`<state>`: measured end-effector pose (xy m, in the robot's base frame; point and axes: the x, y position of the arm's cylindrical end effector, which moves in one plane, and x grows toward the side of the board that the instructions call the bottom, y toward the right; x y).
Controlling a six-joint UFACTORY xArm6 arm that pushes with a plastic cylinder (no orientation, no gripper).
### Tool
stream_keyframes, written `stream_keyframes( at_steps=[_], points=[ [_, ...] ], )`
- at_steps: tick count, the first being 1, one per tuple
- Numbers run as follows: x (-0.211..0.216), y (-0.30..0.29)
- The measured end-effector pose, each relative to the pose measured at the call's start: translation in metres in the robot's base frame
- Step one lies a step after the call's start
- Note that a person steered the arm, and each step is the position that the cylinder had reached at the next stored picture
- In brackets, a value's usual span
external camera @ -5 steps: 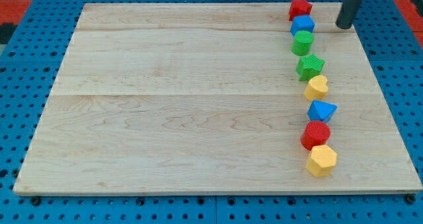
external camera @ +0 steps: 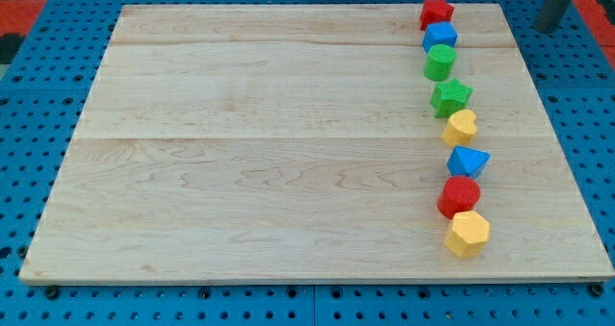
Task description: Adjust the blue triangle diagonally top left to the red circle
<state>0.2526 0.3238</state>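
**Blue triangle sits just above the red circle; my tip is off the board**

Camera view: the wooden worktop point(external camera: 288, 143) carries a column of eight blocks near the view's right. From the top they are a red star point(external camera: 436, 13), a blue cube point(external camera: 440, 36), a green cylinder point(external camera: 440, 62), a green star point(external camera: 451, 97), a yellow heart point(external camera: 460, 126), the blue triangle point(external camera: 468, 161), the red circle point(external camera: 459, 195) and a yellow hexagon point(external camera: 468, 233). The blue triangle touches the red circle from above and slightly to the right. My tip point(external camera: 548, 28) is at the view's top right corner, beyond the worktop edge and well apart from all blocks. There are no fingers on this rod, so nothing is grasped.

The triangle looks like a small, stiff, light plastic piece that probably slides easily on the smooth wood. It cannot be held, only pushed. I judge the best contact is its right face, pushing toward the view's left, carefully, because the pointed shape may rotate and the heart is near.
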Motion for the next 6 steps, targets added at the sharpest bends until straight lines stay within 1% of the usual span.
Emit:
stream_keyframes(
  at_steps=[1,2,3,4,5,6],
  points=[
    [0.050,-0.033],
    [0.123,-0.034],
    [0.185,-0.035],
    [0.224,-0.071],
    [0.236,-0.114],
    [0.236,-0.132]
  ],
)
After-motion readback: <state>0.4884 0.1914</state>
